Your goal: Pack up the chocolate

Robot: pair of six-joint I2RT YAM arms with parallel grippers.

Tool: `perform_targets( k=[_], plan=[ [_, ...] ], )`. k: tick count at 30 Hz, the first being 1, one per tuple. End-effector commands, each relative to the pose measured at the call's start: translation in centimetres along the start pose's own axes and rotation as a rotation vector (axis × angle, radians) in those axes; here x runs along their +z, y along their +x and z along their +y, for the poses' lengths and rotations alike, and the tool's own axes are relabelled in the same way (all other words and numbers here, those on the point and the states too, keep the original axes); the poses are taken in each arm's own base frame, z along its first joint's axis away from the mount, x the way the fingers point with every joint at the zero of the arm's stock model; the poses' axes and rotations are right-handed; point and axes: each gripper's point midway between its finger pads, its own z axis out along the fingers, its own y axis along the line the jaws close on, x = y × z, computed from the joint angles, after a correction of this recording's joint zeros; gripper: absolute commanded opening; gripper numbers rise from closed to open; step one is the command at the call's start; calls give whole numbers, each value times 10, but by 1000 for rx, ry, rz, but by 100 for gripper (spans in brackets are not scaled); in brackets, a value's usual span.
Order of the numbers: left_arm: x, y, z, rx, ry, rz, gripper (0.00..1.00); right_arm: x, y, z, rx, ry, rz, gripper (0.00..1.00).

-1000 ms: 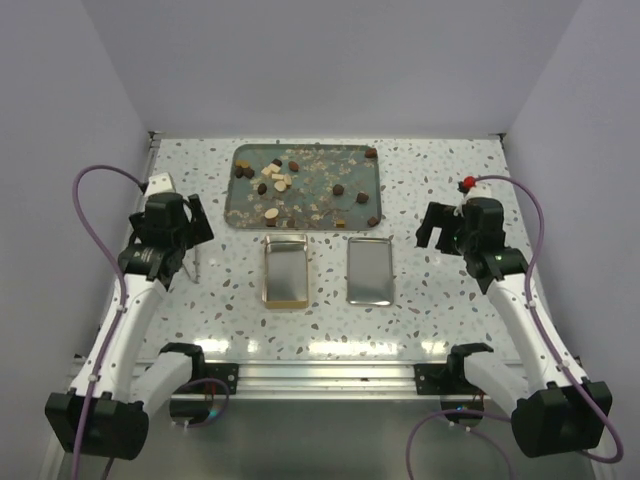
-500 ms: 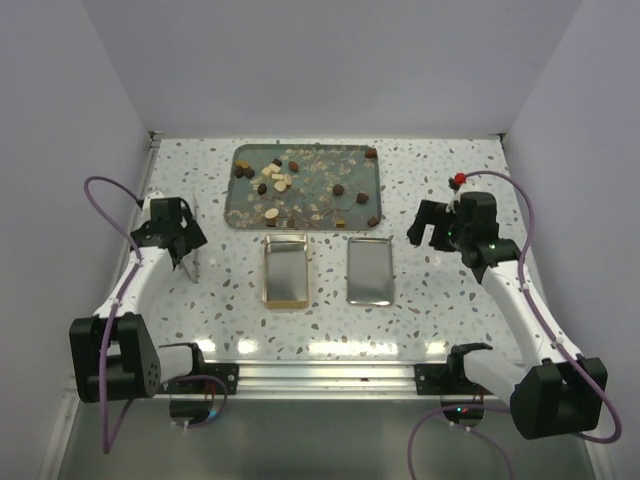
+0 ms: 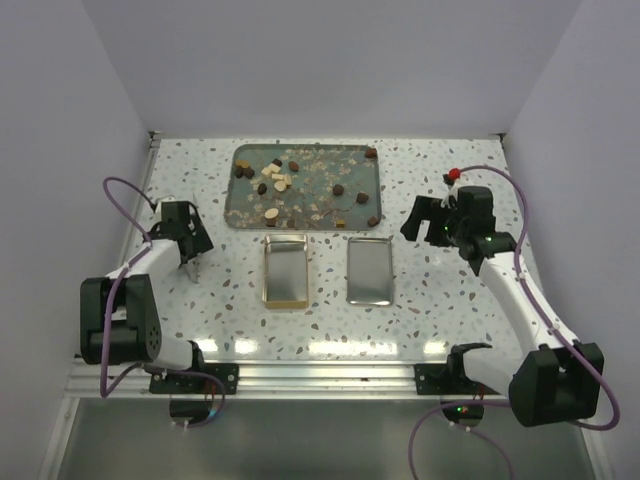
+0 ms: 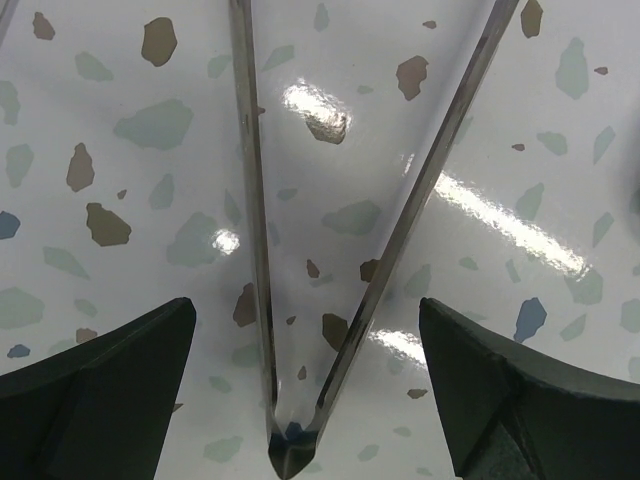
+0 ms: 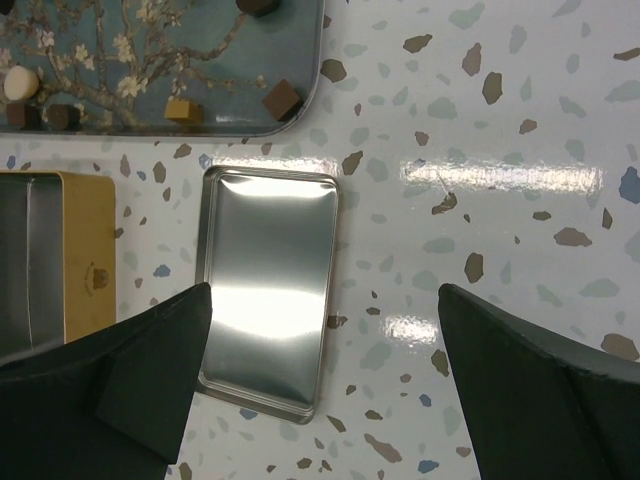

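Chocolate pieces (image 3: 338, 188), roughly fifteen, dark and cream, lie on one floral tray (image 3: 355, 172) at upper centre, well apart from both grippers. One gold tin (image 3: 285, 272) and one silver lid (image 3: 369, 271) sit just below the tray. The left gripper (image 4: 307, 310) is spread wide over one pair of tongs (image 4: 255, 200) at left. The right gripper (image 5: 325, 290) is spread wide at right.

I've got a glossy table (image 4: 120, 130) here, a smooth, speckled stone-look top throwing back the lights. The tongs (image 4: 252, 200) lying on it read as polished bare metal. In my right view the silver lid (image 5: 268, 290) is smooth, mirror-bright metal. The tin (image 5: 85, 250) shows satin gold outside and shiny metal inside. The tray (image 5: 290, 40) has a smooth printed sheen, and the chocolate (image 5: 282, 99) looks matt.
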Motion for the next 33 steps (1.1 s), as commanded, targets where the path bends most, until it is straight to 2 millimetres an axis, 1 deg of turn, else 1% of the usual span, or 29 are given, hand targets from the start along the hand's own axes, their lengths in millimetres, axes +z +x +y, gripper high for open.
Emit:
perform_targets(
  k=[1, 6, 10, 11, 12, 13, 14, 16, 18, 19, 20, 22, 23, 25, 26, 27, 28, 30, 31, 33],
  plan=[
    [10, -19, -7, 12, 17, -58, 100, -4, -28, 18, -9, -66, -72, 98],
    [25, -5, -11, 38, 20, -11, 100, -8, -29, 18, -19, -65, -76, 98],
    [31, 0, -14, 45, 28, 10, 98, -11, -27, 18, -21, -62, -74, 98],
    [32, 0, -14, 47, 30, 9, 95, -11, -27, 18, -22, -61, -75, 98],
    [34, 4, -14, 56, 28, 24, 82, -11, -26, 17, -21, -61, -74, 98],
    [34, 5, -14, 62, 26, 28, 76, -12, -24, 17, -21, -62, -72, 98],
    [34, 5, -14, 67, 29, 30, 67, -12, -24, 17, -21, -62, -74, 98],
    [31, 2, -14, 72, 36, 25, 59, -13, -23, 17, -21, -60, -71, 98],
    [23, -4, -15, 81, 54, 4, 51, -14, -22, 16, -21, -59, -72, 98],
    [19, -7, -16, 87, 64, -5, 49, -16, -23, 17, -22, -59, -78, 98],
    [11, -14, -17, 96, 84, -28, 47, -16, -22, 16, -21, -57, -77, 98],
    [2, -21, -18, 105, 101, -48, 46, -17, -22, 15, -22, -54, -76, 98],
    [-7, -28, -18, 122, 118, -67, 45, -18, -22, 16, -22, -55, -81, 98],
    [-18, -33, -18, 137, 136, -84, 44, -19, -23, 16, -24, -54, -84, 98],
    [-27, -37, -19, 151, 157, -98, 44, -20, -22, 17, -22, -57, -83, 98],
    [-32, -38, -19, 157, 169, -101, 43, -20, -22, 17, -22, -57, -83, 98],
    [-42, -42, -23, 167, 204, -122, 43, -20, -22, 17, -22, -60, -82, 98],
    [-51, -40, -25, 174, 233, -116, 43, -22, -23, 19, -21, -66, -85, 98],
    [-59, -44, -26, 168, 253, -134, 43, -22, -22, 19, -18, -68, -84, 98],
    [-69, -43, -30, 166, 292, -134, 43, -24, -23, 20, -17, -71, -86, 98]
  ],
)
